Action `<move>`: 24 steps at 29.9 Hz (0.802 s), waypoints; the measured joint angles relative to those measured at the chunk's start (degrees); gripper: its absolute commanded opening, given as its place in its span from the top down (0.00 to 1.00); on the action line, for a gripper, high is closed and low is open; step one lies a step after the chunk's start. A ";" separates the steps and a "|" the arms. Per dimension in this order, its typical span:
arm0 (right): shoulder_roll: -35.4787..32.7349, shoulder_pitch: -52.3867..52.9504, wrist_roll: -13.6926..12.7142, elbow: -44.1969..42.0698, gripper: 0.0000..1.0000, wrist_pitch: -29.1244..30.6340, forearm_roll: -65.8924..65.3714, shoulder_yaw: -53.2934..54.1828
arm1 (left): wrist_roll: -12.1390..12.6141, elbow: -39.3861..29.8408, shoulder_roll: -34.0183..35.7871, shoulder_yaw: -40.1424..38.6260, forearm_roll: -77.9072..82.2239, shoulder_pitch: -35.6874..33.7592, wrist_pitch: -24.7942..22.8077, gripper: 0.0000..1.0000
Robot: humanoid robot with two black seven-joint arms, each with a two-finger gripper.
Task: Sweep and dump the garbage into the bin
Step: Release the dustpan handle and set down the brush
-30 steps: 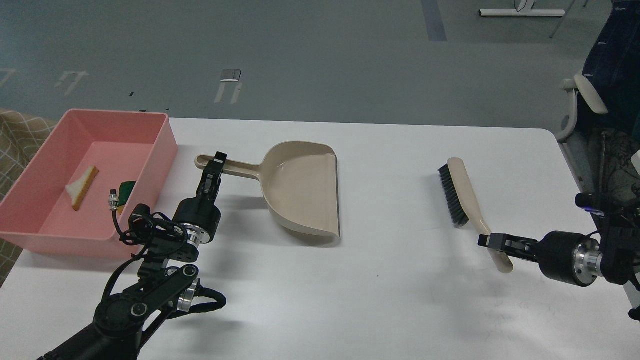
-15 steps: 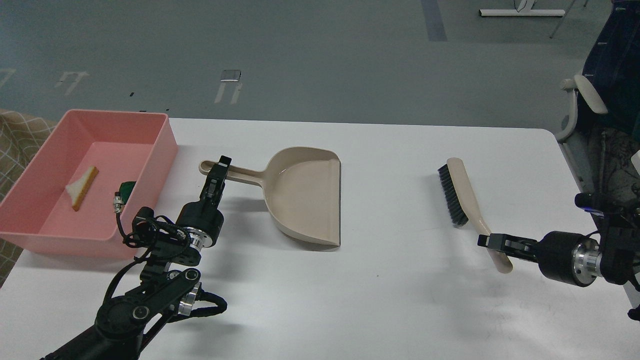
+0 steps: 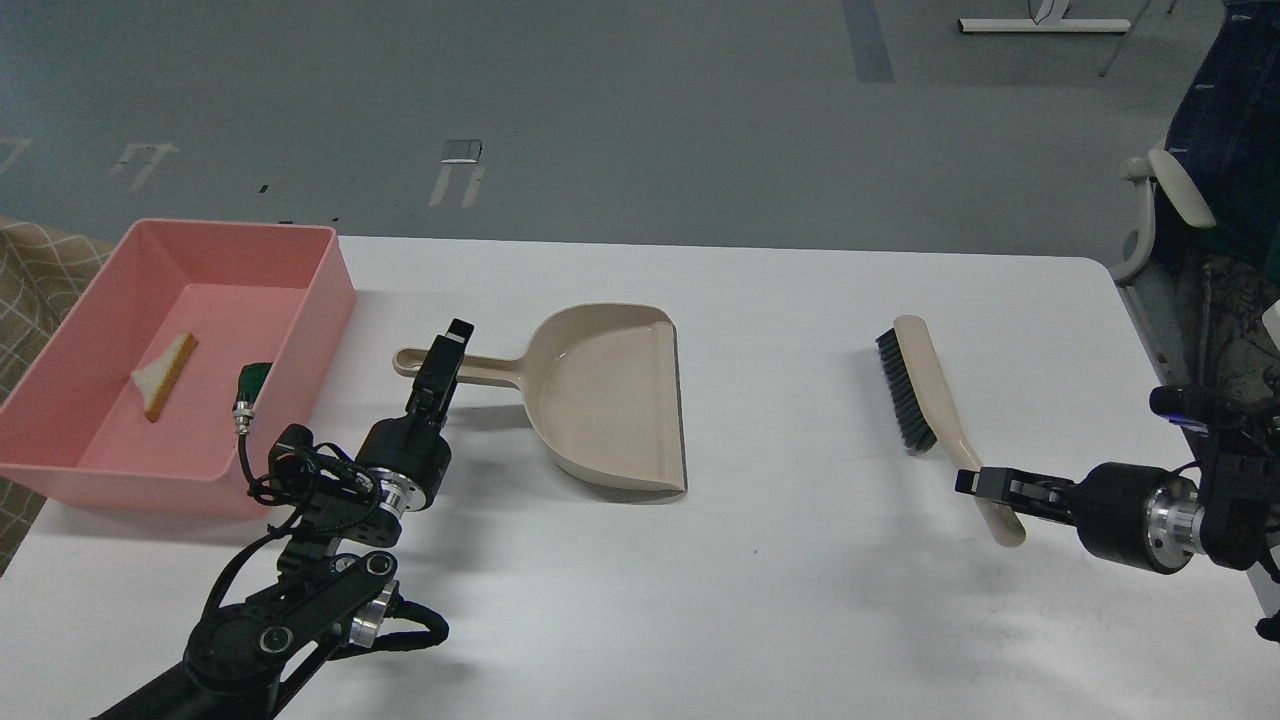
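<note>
The pink bin (image 3: 325, 300) stands at the table's left. In it lie the pale bread-like slice (image 3: 162, 374) and the bent scrap, showing dark green (image 3: 256, 375), partly hidden by my left arm's cable plug. My left gripper (image 3: 447, 358) is open at the handle of the beige dustpan (image 3: 610, 400), which lies flat and empty on the table right of the bin. My right gripper (image 3: 975, 484) is shut across the handle of the beige brush (image 3: 925, 385), which lies on the table with its black bristles to the left.
The white table (image 3: 800, 600) reaches from the bin to the right edge. A chair (image 3: 1180, 200) stands past the table's right end. A checked cloth (image 3: 30, 290) lies left of the bin.
My left gripper has moved right and toward me with the dustpan, which has settled flat on the table. The right gripper and the brush have not moved.
</note>
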 measured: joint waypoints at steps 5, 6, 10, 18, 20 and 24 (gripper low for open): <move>-0.18 -0.06 0.00 0.00 1.00 -0.01 0.22 -0.02 | -0.08 -1.34 1.74 0.38 0.00 1.34 -0.77 0.05; -0.21 -0.07 0.00 0.00 1.00 -0.01 0.24 -0.03 | -0.08 -1.72 2.07 0.39 0.00 1.58 -0.87 0.05; -0.24 -0.16 0.00 0.00 0.93 -0.01 0.26 -0.09 | -0.08 -4.38 4.21 0.36 -0.12 2.31 -1.65 0.05; -0.09 0.00 -0.25 0.00 0.57 0.01 0.26 -0.08 | -0.62 -7.47 7.56 -0.10 -0.59 3.54 -3.02 0.05; -0.05 0.13 -0.39 0.00 0.49 0.02 0.27 -0.08 | -0.63 -7.79 7.85 -0.13 -0.66 3.63 -3.04 0.05; 0.00 0.26 -0.59 0.02 0.41 0.02 0.41 -0.08 | -0.68 -8.04 8.00 -0.20 -0.71 3.69 -3.05 0.05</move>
